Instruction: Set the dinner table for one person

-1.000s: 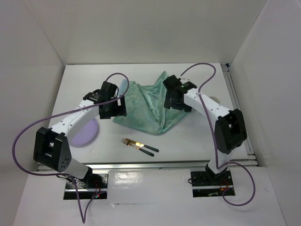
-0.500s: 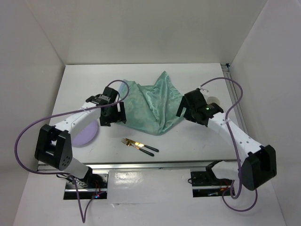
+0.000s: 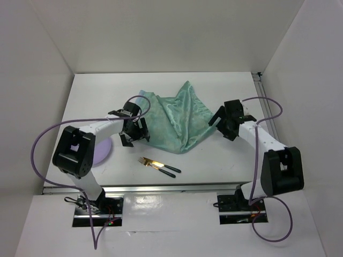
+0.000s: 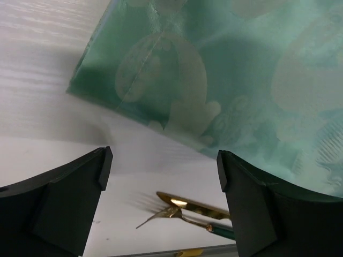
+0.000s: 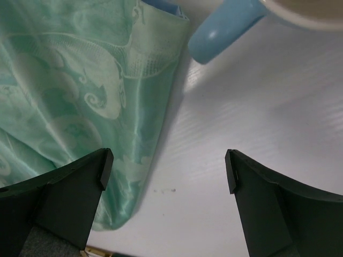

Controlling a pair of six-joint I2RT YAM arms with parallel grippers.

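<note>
The white dinner table [image 3: 214, 155] holds a crumpled mint-green cloth [image 3: 171, 115] at its middle. A gold fork and knife [image 3: 159, 165] with dark green handles lie in front of it. A lilac plate [image 3: 102, 152] lies at the left, partly under the left arm. My left gripper [image 3: 134, 135] is open and empty, low over the bare table by the cloth's near-left edge [image 4: 161, 101], with the fork [image 4: 166, 214] ahead of it. My right gripper [image 3: 218, 121] is open and empty beside the cloth's right edge [image 5: 69, 96]. A mug with a blue handle [image 5: 225, 24] stands just beyond it.
A metal rail [image 3: 265, 101] runs along the table's right edge. White walls close in the back and both sides. Purple cables loop over both arms.
My right arm swung away from above the cloth to the right and came down at the cloth's right edge. My left gripper moved nearer and lower along the cloth's left edge.
</note>
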